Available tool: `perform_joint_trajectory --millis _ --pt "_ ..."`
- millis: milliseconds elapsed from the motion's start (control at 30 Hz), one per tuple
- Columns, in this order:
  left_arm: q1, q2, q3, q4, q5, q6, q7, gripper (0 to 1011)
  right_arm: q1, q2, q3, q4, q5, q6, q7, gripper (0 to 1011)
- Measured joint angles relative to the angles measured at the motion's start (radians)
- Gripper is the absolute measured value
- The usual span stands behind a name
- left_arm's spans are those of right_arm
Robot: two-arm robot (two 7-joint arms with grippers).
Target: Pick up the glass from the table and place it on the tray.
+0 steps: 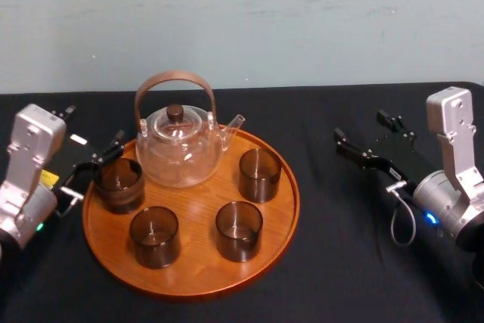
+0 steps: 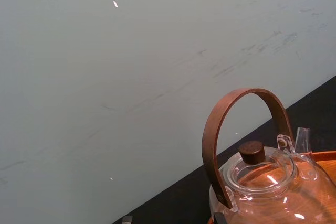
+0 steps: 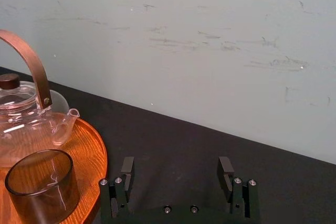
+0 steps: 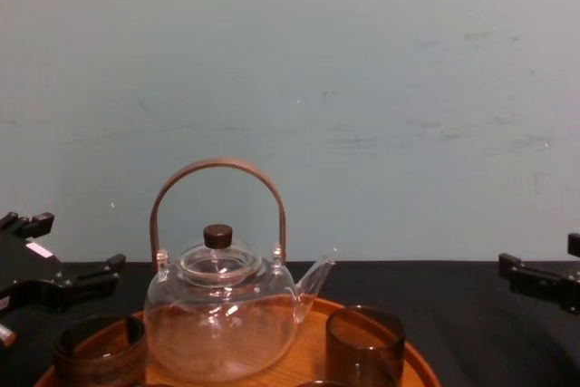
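Glass [image 1: 119,184] on tray [image 1: 189,281] edge beside left tool [image 1: 97,168], contact unclear

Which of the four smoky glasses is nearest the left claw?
The smoky brown glass cup at the round wooden tray's left rim, right by the left claw; the other three stand farther right.

Soft, even light from overhead fills the scene before us. The pale wall [image 1: 242,20] reads bright and flat, while the black table cloth [image 1: 363,262] swallows nearly every shadow. White glints ride the lid and shoulder of the clear teapot [image 1: 180,147]. We see a warm sheen across the wooden tray [image 1: 189,281] and a pale reflection inside the front right glass [image 1: 240,231].
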Motion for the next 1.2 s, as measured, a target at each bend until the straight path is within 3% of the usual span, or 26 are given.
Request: perform_joint_trajectory --millis 1200 --pt "0.000 0.000 0.000 0.000 0.000 0.000 0.000 1001 0.001 0.002 -0.001 -0.003 0.004 0.003 0.001 1002"
